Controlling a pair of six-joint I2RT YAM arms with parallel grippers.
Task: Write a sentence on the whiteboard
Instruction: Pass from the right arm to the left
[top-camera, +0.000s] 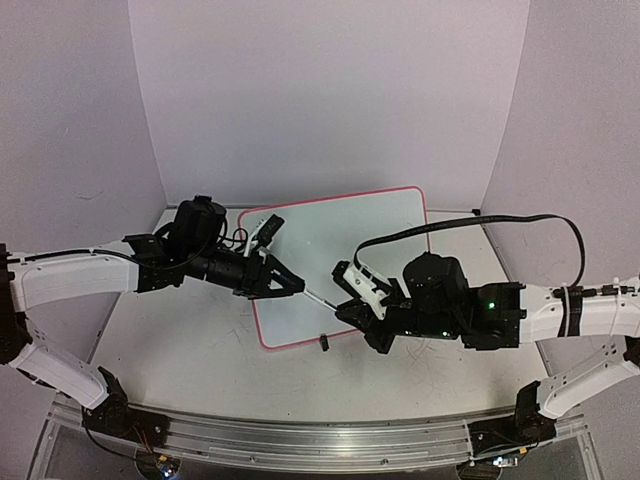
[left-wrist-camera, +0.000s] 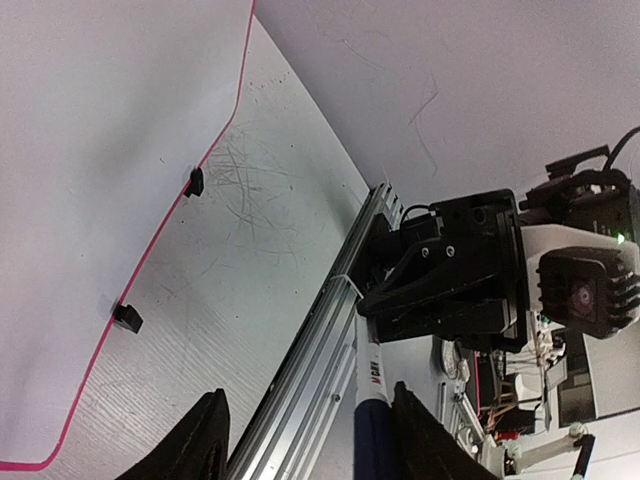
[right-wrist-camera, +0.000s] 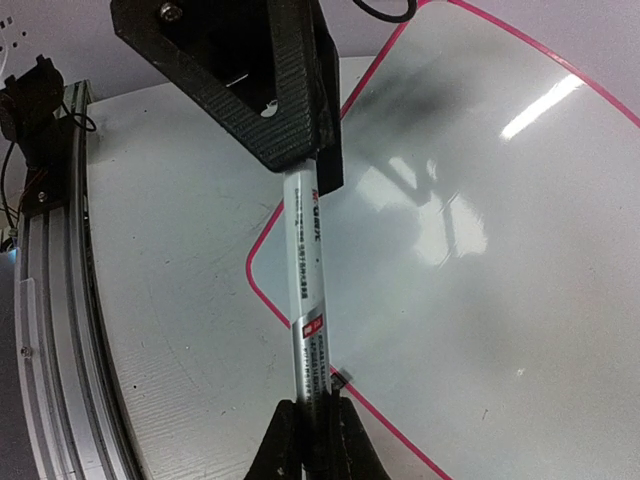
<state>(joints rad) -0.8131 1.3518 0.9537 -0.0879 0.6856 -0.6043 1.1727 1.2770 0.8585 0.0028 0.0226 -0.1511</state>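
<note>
My right gripper (right-wrist-camera: 315, 440) pinches the light, stiff, slick marker (right-wrist-camera: 305, 260) by its white barrel above the whiteboard (right-wrist-camera: 480, 250)'s near rim, while my left gripper (top-camera: 292, 284) gapes around its blue end.

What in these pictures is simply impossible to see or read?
1. Ends of the marker, right wrist view: one is behind the left gripper, the other sits between the fingers of the right gripper at the bottom edge.
2. Print on the marker, right wrist view: too small and blurred.
3. Parts of the whiteboard, top view: covered by the arms.
</note>
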